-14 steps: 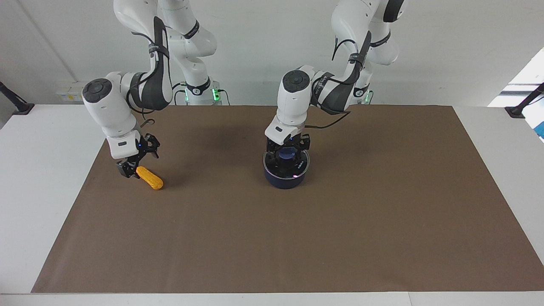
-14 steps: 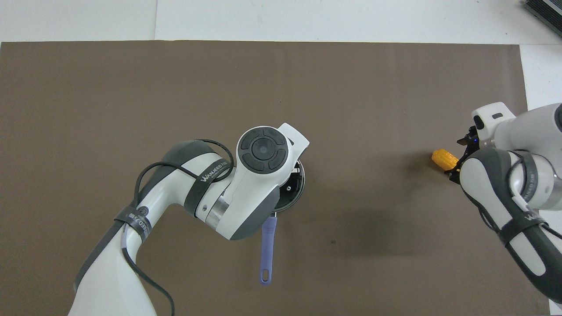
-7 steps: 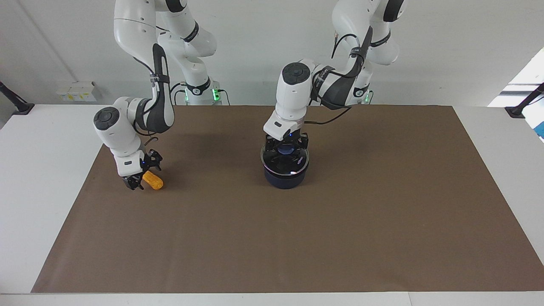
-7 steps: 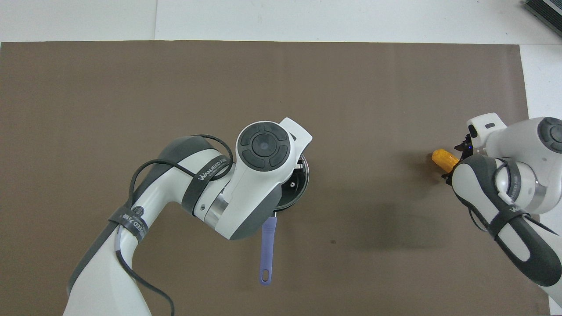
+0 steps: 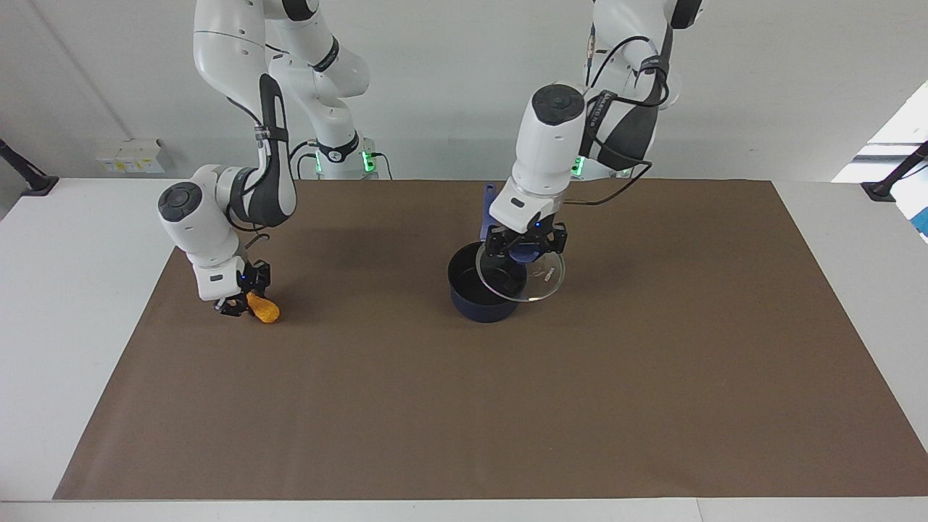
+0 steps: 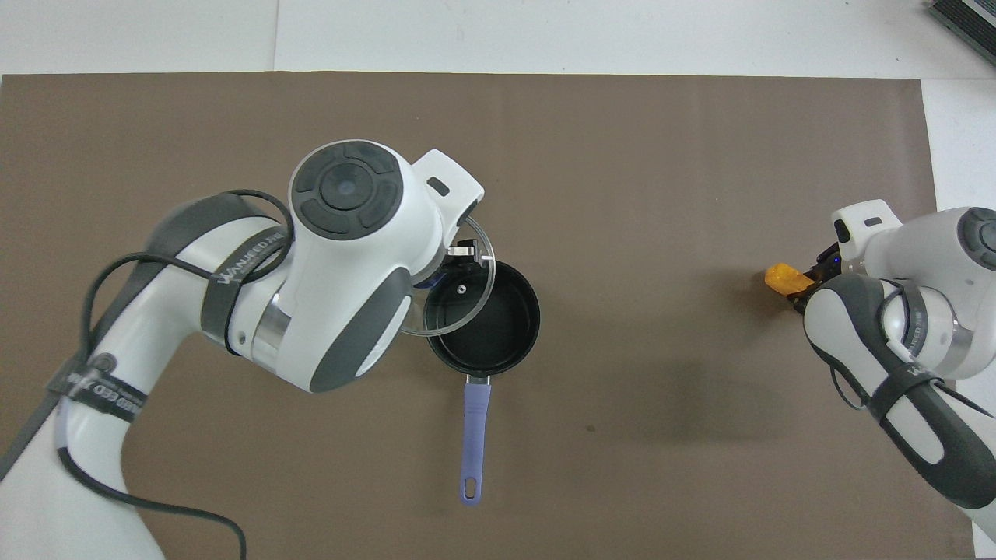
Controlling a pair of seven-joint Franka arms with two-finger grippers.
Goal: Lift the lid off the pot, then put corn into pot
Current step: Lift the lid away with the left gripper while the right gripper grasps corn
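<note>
Lid (image 5: pixel 528 274) lifted clear by left gripper (image 5: pixel 525 246), clamped on its knob, tilted mid-frame | pot (image 5: pixel 480 290) uncovered | corn (image 5: pixel 262 307) pinched by right gripper (image 5: pixel 239 303), mid-left on mat; pot lies toward centre

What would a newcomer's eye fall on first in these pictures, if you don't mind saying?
Probably the lid, held up by its blue knob in the left claw and tilted over the open pot at mid-table. Next, the bright corn lying on the brown mat toward the right arm's end, with the right claw shut on its end.
</note>
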